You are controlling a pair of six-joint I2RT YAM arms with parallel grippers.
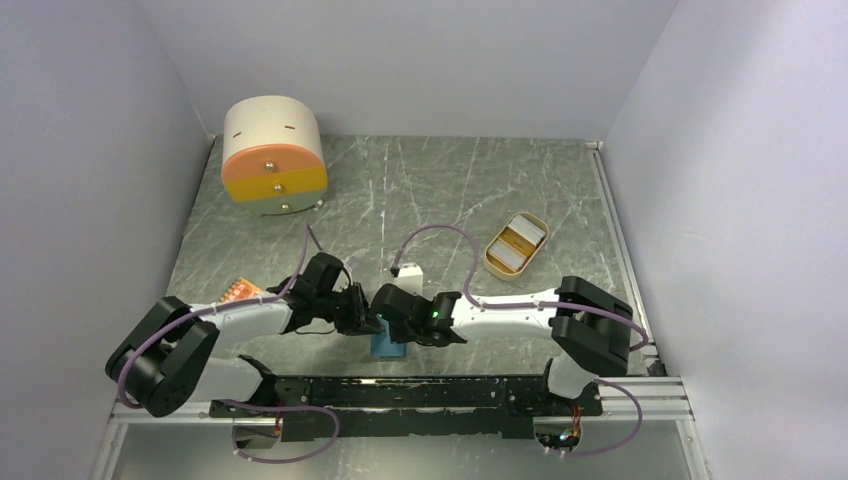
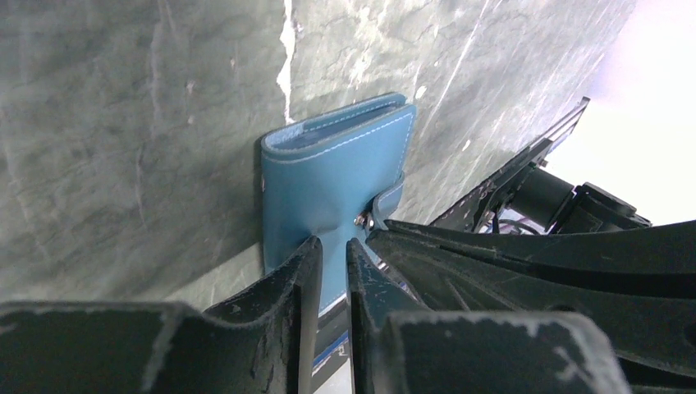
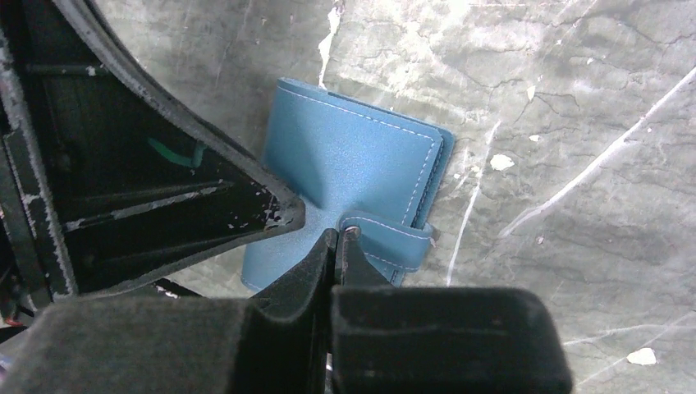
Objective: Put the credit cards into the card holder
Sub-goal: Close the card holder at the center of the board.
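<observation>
Dark green marbled desk, pale walls on three sides. Back left stands a round cream drawer unit with orange and yellow drawer fronts. Right of centre lies an oval tan tray holding whitish cards with a yellow band. Small square blue stitched folding wallet sits folded on the desk at centre, close to the near edge, under the two arms where they meet. One orange card lies well to the left, partly hidden beside the left arm. Left gripper: jaws drawn to a narrow slit, tips resting on the middle of the wallet's top cover. Right gripper: jaws fully together, tips nipping the end of the wallet's snap tab, just beside the left gripper's fingers.
</observation>
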